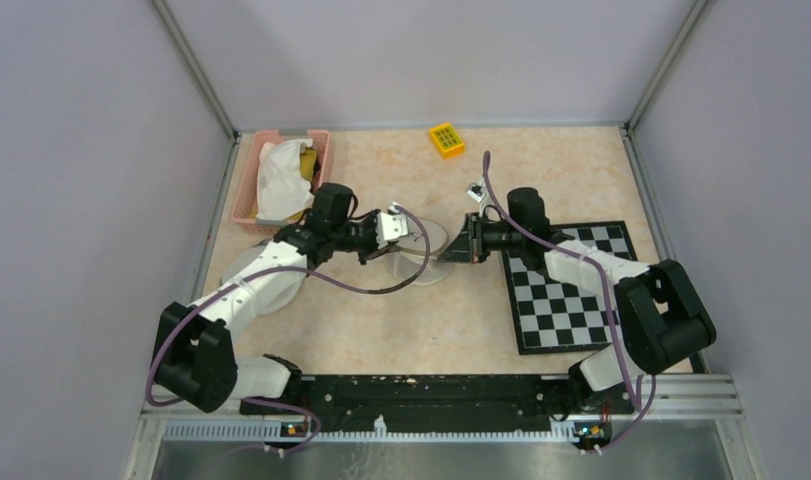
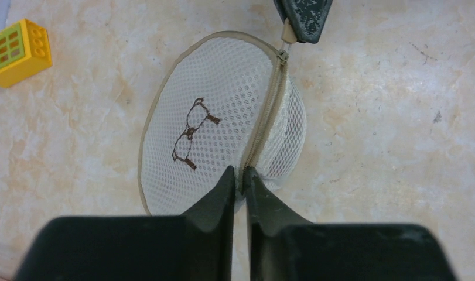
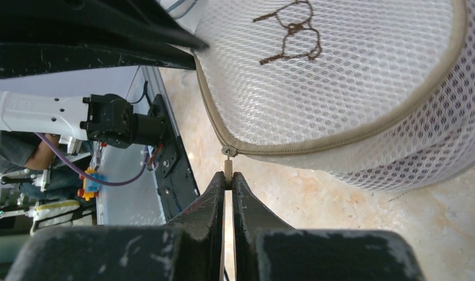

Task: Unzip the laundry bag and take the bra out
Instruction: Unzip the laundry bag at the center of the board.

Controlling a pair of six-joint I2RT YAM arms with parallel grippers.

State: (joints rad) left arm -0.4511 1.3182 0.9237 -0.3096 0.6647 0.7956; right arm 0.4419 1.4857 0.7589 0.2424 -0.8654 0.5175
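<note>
left gripper (image 2: pixel 242 174): pinching mesh laundry bag (image 2: pixel 223 105) seam | right gripper (image 3: pixel 228 178): clamped on zipper pull (image 3: pixel 228 165) | risk: tab slips free, or bag drags if left pinch loosens

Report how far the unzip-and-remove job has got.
Done: both grips are set. In hand: the right gripper pinches the zipper pull, and the left gripper clamps the laundry bag at the opposite end of the zipper. Left: it looks fully closed, so unzipping and taking out the bra, not in view, remain.
</note>
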